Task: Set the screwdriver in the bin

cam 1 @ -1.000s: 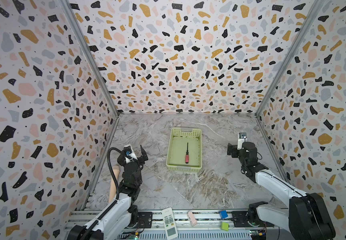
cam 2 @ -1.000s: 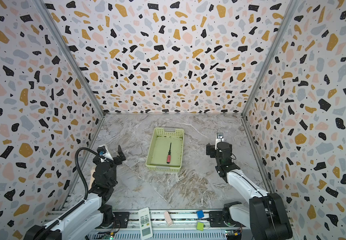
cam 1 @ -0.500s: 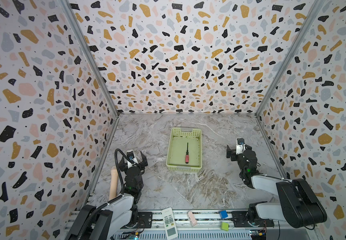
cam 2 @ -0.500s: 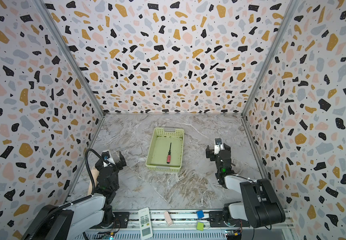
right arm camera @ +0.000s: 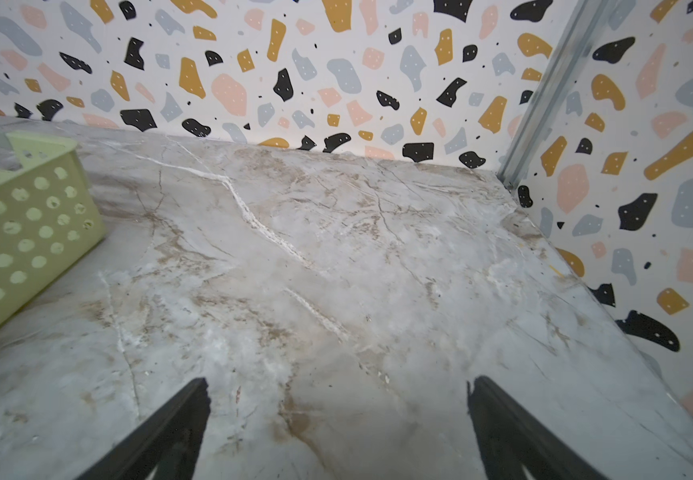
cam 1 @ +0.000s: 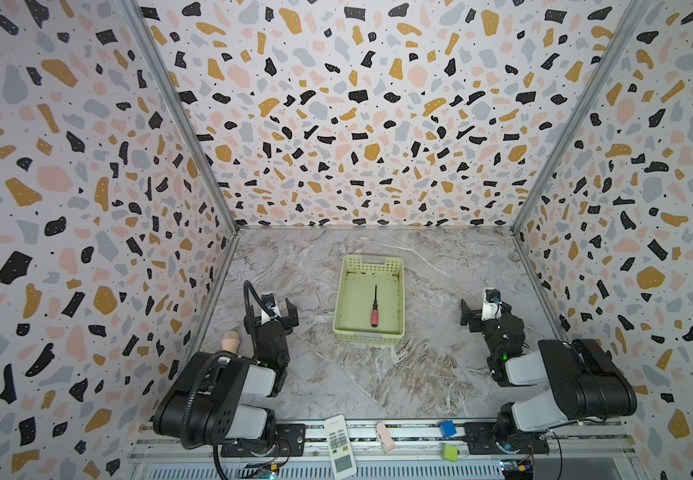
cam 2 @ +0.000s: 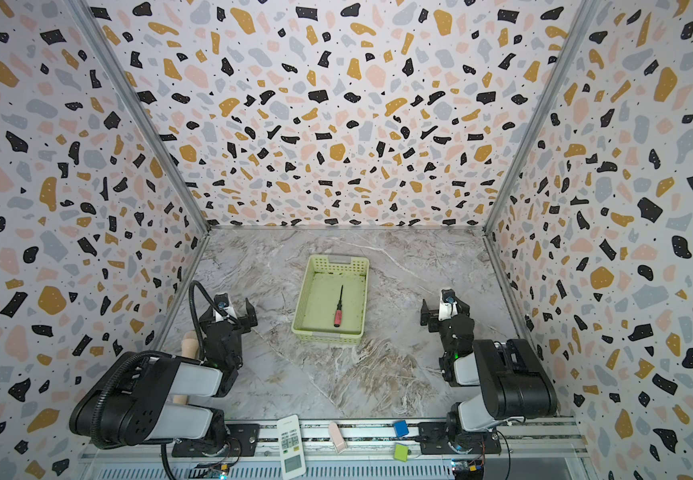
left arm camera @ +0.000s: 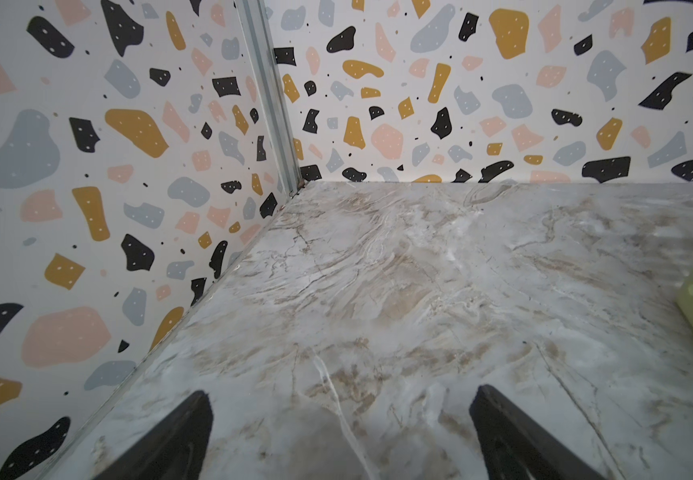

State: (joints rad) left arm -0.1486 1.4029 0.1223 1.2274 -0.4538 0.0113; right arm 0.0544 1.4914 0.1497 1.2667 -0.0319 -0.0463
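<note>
Between the two sets of jaws, both wide and empty, screwdriver (cam 1: 374,308) sits in bin (cam 1: 372,264); only real risk: an arm swinging inward clips the bin wall.

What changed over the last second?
Both arms folded back over their bases into a tucked pose. The left gripper and right gripper stayed open and empty, and nothing was grasped or released. The screwdriver stayed lying in the bin, which did not move.
</note>
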